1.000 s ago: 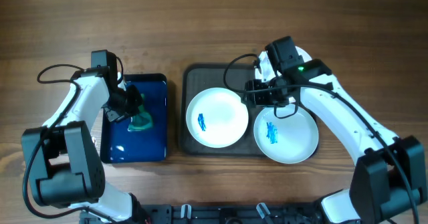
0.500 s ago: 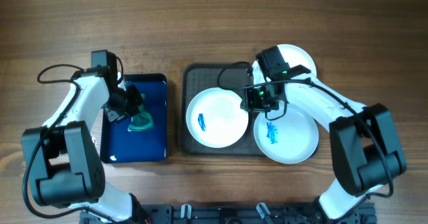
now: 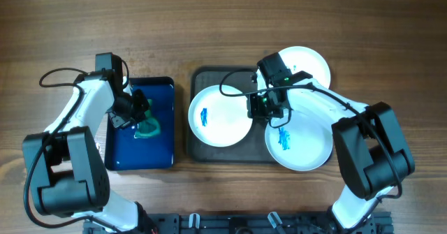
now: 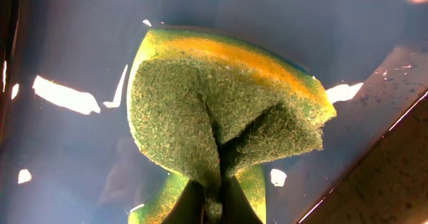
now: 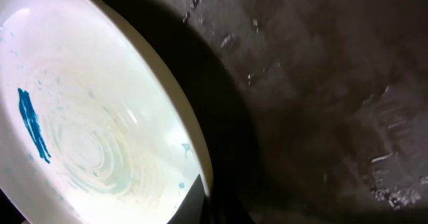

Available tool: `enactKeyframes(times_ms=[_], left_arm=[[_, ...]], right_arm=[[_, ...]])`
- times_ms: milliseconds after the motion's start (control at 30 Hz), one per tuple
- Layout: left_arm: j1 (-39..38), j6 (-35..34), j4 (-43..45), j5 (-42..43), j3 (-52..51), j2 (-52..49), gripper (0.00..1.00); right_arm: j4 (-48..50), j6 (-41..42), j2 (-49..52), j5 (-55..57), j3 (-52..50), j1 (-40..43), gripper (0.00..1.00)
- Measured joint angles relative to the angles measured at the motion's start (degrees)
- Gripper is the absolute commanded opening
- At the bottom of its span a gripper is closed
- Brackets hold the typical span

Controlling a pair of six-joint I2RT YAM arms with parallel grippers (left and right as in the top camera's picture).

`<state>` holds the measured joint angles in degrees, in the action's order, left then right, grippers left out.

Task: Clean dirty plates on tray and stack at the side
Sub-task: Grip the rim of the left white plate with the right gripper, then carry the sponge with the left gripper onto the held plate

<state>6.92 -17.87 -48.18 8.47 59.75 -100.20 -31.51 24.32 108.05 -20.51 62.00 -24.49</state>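
Note:
On the dark tray [image 3: 209,78] lies a white plate [image 3: 218,119] with a short blue smear [image 3: 205,114]. My right gripper [image 3: 255,109] is shut on this plate's right rim; in the right wrist view the rim [image 5: 198,158] runs between the jaws of that gripper [image 5: 204,198]. A second plate [image 3: 300,143], smeared blue, overlaps the tray's right edge. The third plate [image 3: 307,65] rests on the table behind the right arm. My left gripper [image 3: 136,114] is shut on a green sponge [image 4: 214,110], pinching it into a fold.
A smaller blue tray [image 3: 157,150] sits left of the dark tray, under the sponge; its wet floor [image 4: 67,37] fills the left wrist view. Bare wooden table [image 3: 223,24] lies behind both trays.
The right gripper moved left and shut on the left plate's rim. That plate has shifted a little left and back on the tray. The left arm has not moved.

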Motion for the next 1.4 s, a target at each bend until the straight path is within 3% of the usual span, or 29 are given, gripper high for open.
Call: enactKeyframes(times_ms=[200, 433, 567, 1100, 1400], left_arm=[[0.0, 0.0, -0.7, -0.1, 0.0, 1.8, 0.04], [0.0, 0.9, -6.2, -0.2, 0.0, 20.2, 0.04], [0.0, 3.8, -6.3, 2.2, 0.0, 25.3, 0.04], [0.0, 10.3, -5.5, 8.7, 0.0, 25.4, 0.04], [0.0, 7.4, -3.9, -0.3, 0.0, 21.1, 0.04]], right_arm=[[0.2, 0.1, 0.0, 0.2, 0.0, 0.0, 0.04], [0.5, -0.1, 0.0, 0.2, 0.0, 0.0, 0.04], [0.7, -0.1, 0.0, 0.3, 0.0, 0.0, 0.04], [0.6, -0.5, 0.0, 0.5, 0.0, 0.0, 0.04], [0.6, -0.6, 0.0, 0.5, 0.0, 0.0, 0.04]])
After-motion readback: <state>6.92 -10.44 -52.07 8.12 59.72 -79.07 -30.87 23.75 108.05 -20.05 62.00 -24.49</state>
